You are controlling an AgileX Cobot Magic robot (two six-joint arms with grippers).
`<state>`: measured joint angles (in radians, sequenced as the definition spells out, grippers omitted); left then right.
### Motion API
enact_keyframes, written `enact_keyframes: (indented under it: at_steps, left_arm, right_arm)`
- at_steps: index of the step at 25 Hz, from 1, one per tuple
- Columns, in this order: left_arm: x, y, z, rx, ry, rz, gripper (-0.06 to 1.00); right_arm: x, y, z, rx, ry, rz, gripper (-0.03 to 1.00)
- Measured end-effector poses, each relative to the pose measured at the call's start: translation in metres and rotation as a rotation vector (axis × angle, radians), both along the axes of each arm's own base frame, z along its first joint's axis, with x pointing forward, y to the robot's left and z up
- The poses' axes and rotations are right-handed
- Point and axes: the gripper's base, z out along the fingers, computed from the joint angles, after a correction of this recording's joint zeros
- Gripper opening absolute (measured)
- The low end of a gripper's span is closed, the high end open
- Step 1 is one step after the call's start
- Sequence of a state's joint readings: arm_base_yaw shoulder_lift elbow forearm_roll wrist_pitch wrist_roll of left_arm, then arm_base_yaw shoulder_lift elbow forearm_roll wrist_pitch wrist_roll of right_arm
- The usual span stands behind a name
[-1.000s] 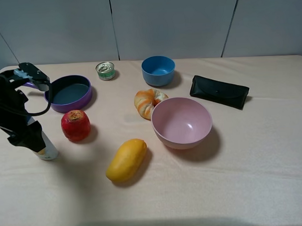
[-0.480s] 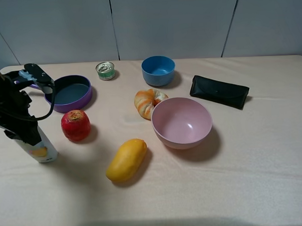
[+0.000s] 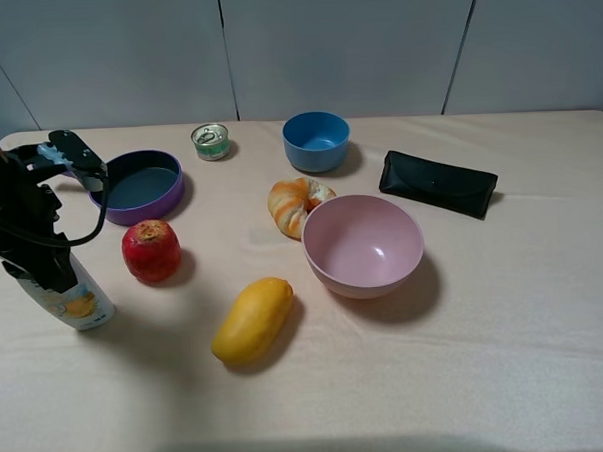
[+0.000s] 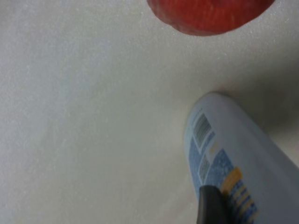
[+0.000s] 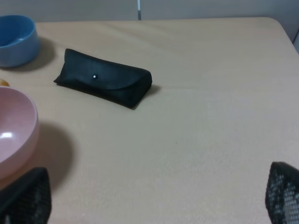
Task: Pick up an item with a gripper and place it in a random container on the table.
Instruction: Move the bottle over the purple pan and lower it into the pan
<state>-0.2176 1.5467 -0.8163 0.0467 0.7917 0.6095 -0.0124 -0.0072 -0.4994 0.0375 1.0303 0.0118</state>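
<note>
One bottle (image 3: 82,302) leans near-upright in left tool (image 3: 49,269).

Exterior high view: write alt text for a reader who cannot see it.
The left gripper covers the top of a white bottle at the table's left edge. Also present: purple pan, red fruit, mango, bread, pink bowl, blue bowl, tin, black case.

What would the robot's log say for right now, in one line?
left gripper: shut on tall white plastic bottle | right gripper: open | purple frying pan: empty
</note>
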Motion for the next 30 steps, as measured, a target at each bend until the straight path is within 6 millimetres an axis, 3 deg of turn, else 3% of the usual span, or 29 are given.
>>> enact_keyframes:
  at_steps: [13, 30]
  left_arm:
    - [0.001, 0.000, 0.008, 0.011, 0.040, 0.000, 0.39]
    - [0.018, -0.003, 0.064, 0.032, 0.104, 0.021, 0.39]
  right_arm:
    - [0.000, 0.000, 0.000, 0.000, 0.000, 0.000, 0.69]
    - [0.000, 0.000, 0.000, 0.000, 0.000, 0.000, 0.69]
